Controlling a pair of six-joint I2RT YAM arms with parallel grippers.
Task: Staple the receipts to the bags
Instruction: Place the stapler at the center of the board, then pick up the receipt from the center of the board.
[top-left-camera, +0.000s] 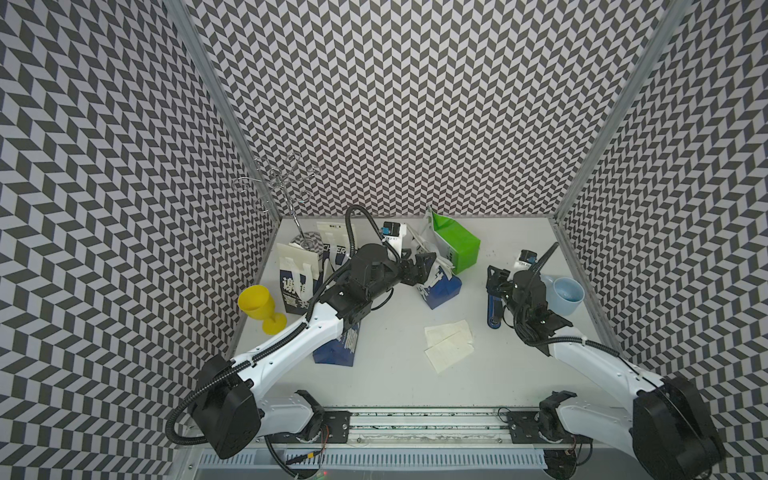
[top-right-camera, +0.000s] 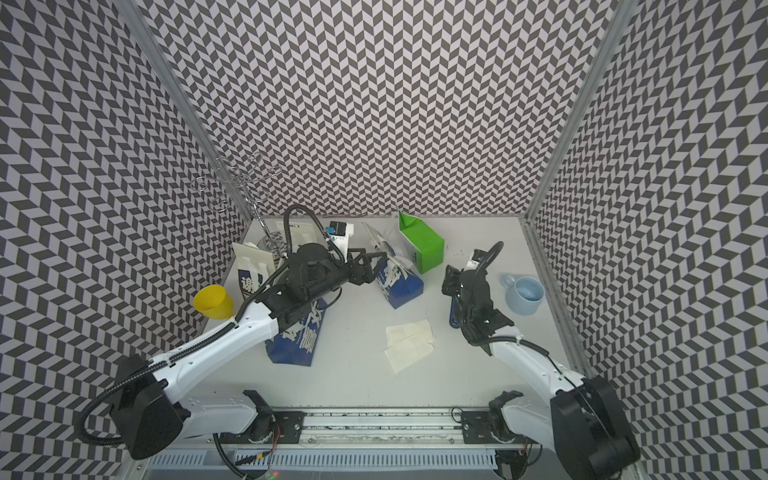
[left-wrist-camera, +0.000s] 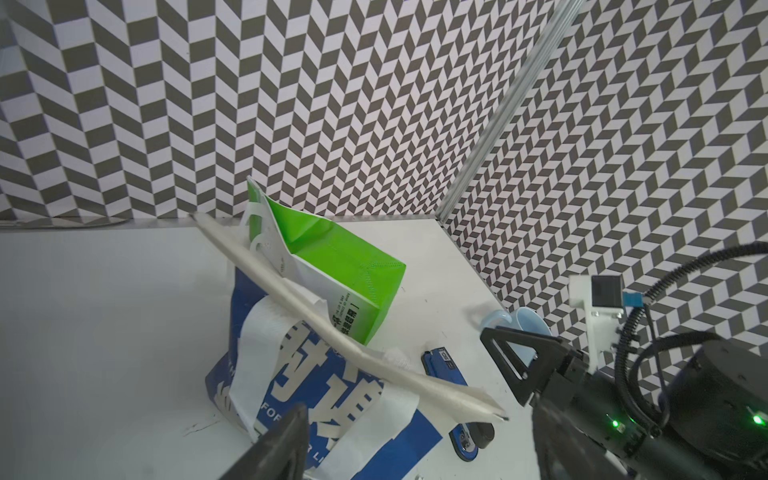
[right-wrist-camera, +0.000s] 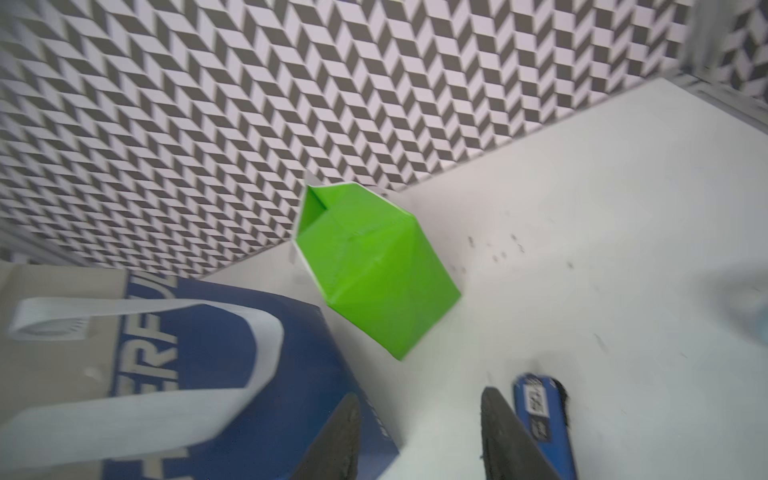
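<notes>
A dark blue bag (left-wrist-camera: 316, 382) with white lettering stands mid-table, and a cream-white paper edge (left-wrist-camera: 345, 345) runs along its top. My left gripper (left-wrist-camera: 415, 449) is open just in front of it, fingers apart and holding nothing; in a top view the left gripper (top-left-camera: 428, 264) sits at the bag's top. The green bag (top-left-camera: 457, 245) stands behind. Loose receipts (top-left-camera: 449, 345) lie overlapped on the table. My right gripper (right-wrist-camera: 419, 444) is open and empty, with the blue-black stapler (right-wrist-camera: 540, 411) lying just outside one finger. Other blue bags (top-left-camera: 336, 353) stand at the left (top-left-camera: 297, 282) and lie under my left arm.
A yellow goblet (top-left-camera: 259, 305) stands by the left wall and a light-blue mug (top-left-camera: 565, 295) by the right wall. A wire rack (top-left-camera: 282, 183) rises in the back left corner. Another blue bag (top-left-camera: 332, 241) stands behind my left arm. Patterned walls close three sides.
</notes>
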